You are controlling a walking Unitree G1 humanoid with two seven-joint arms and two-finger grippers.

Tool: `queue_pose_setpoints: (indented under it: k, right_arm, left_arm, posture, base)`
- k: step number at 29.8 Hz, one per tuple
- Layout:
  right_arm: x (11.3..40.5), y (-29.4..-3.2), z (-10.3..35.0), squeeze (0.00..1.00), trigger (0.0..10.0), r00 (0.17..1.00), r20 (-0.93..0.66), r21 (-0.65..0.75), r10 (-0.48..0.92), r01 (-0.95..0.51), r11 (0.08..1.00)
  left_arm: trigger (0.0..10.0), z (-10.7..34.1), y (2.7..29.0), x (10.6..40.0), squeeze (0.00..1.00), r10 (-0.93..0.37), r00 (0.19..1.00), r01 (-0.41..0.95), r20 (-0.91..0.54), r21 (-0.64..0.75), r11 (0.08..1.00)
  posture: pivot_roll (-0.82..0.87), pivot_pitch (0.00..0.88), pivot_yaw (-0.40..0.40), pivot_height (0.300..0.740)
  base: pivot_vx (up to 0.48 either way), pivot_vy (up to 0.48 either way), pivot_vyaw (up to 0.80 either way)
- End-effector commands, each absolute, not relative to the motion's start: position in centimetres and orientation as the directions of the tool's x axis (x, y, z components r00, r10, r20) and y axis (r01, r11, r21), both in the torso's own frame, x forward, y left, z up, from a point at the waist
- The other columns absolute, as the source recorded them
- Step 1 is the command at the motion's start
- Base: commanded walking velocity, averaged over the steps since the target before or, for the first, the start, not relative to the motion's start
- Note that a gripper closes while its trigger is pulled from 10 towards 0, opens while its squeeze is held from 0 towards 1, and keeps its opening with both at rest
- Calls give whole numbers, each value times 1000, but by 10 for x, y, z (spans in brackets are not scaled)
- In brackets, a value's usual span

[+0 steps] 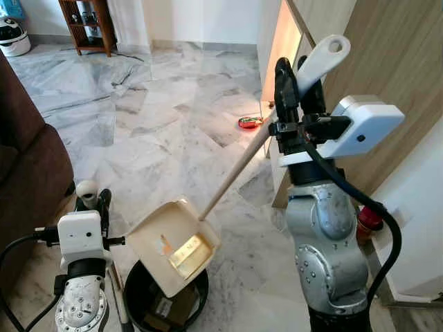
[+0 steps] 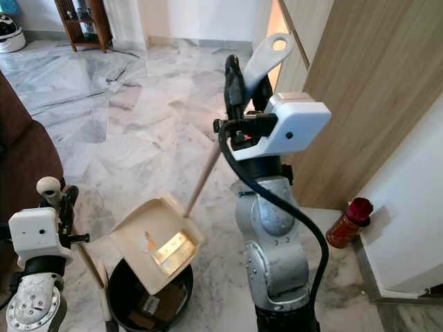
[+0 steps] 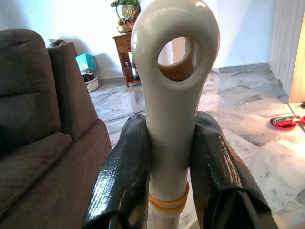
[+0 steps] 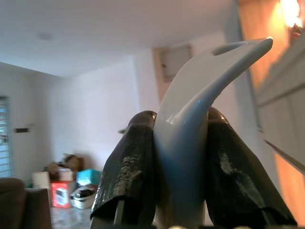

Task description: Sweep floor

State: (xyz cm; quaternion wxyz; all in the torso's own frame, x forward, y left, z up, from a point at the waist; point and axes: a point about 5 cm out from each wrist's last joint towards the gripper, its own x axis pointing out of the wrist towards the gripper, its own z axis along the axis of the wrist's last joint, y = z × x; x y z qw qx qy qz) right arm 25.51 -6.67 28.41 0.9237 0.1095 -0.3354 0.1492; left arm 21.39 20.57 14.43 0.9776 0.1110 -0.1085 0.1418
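Observation:
A cream dustpan (image 1: 173, 245) hangs tilted over a black round bin (image 1: 149, 304) just ahead of me, with a small orange scrap on its tray. Its long wooden handle (image 1: 235, 173) rises to a white looped end, and my right gripper (image 1: 297, 76) is shut on that end, raised high on the right. The right wrist view has both black fingers (image 4: 128, 167) clamped on the white grip (image 4: 190, 143). Low at the left, my left gripper (image 1: 93, 200) is shut on the broom's white looped handle top (image 3: 174, 119), its stick running down beside the bin.
A brown sofa (image 1: 21, 159) stands close on the left. A wood-panelled wall (image 1: 394, 62) and a red bottle (image 2: 349, 221) are on the right. A red wrapper (image 1: 250, 122) lies on the marble floor ahead. A wooden shelf (image 1: 88, 24) stands at the far back.

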Motion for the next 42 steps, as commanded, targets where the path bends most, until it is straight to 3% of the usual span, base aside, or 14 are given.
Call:
queue_pose_setpoints:
  k: [1,7,22,29,42]
  right_arm:
    - [236,-63,302,0,10000,632,745,60,212,-380,923]
    - [226,-52,303,0,10000,574,764,-57,294,-394,918]
    - [211,-38,307,0,10000,511,781,-98,360,-468,878]
    - [196,-25,314,0,10000,413,800,-116,435,-604,789]
    - [180,-16,319,0,10000,286,830,-225,478,-614,757]
  left_arm:
    - [10000,154,205,214,0,234,924,-299,301,191,935]
    - [10000,155,205,215,0,236,923,-301,305,190,934]
    - [10000,155,204,218,0,228,923,-296,310,196,935]
    - [10000,156,205,219,0,226,922,-296,313,199,934]
    - [10000,157,206,224,0,220,920,-295,325,202,934]
  posture:
    - [68,87,-19,740]
    - [68,89,-20,740]
    - [69,103,-20,740]
    - [72,109,-20,740]
    - [75,113,-16,740]
  base:
    - [0,0,0]
    - [0,0,0]
    - [0,0,0]
    - [0,0,0]
    - [0,0,0]
